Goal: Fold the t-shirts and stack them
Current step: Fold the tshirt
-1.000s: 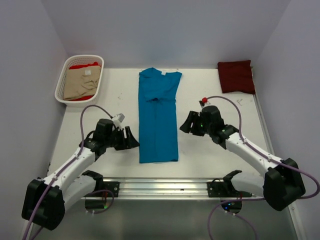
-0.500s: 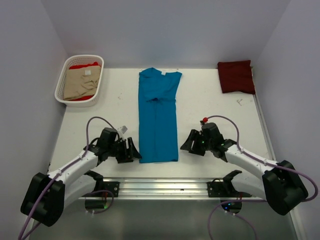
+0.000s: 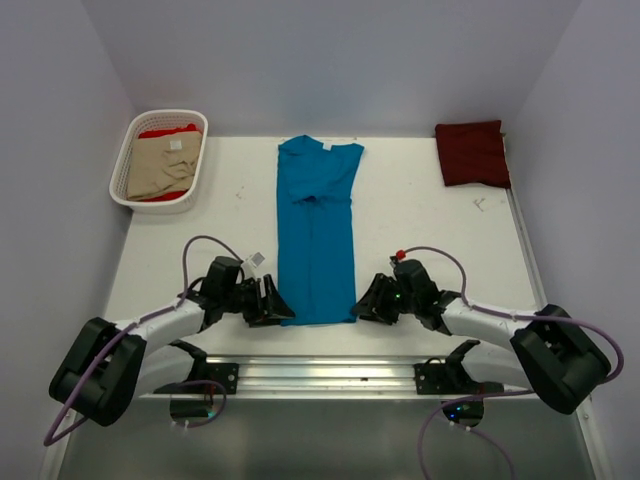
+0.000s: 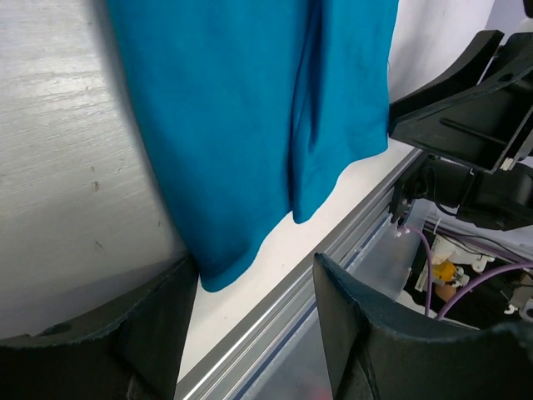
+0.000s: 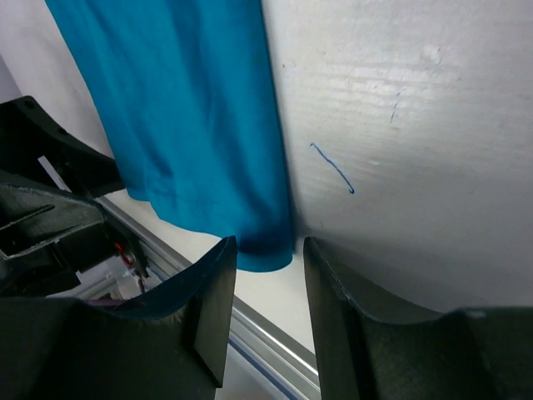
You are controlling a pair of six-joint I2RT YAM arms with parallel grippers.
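Four t-shirts: teal-blue cloth t-shirt (image 3: 317,232), folded maroon t-shirt (image 3: 472,153), beige t-shirt (image 3: 160,168) mostly hiding red t-shirt (image 3: 168,131) in white slotted basket (image 3: 122,160) | two claws: left claw (image 3: 275,305), right claw (image 3: 365,303), both gaping apart.

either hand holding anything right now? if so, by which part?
Nothing is held yet. The left hand and right hand each have open fingers around a near hem corner of the teal t-shirt, without clamping it.

I held both arms low and reaching inward, the left gripper (image 3: 272,305) and the right gripper (image 3: 368,302) facing each other. Both pairs of jaws stood parted, the left wider. Beyond each pair, the opposite gripper was in view.
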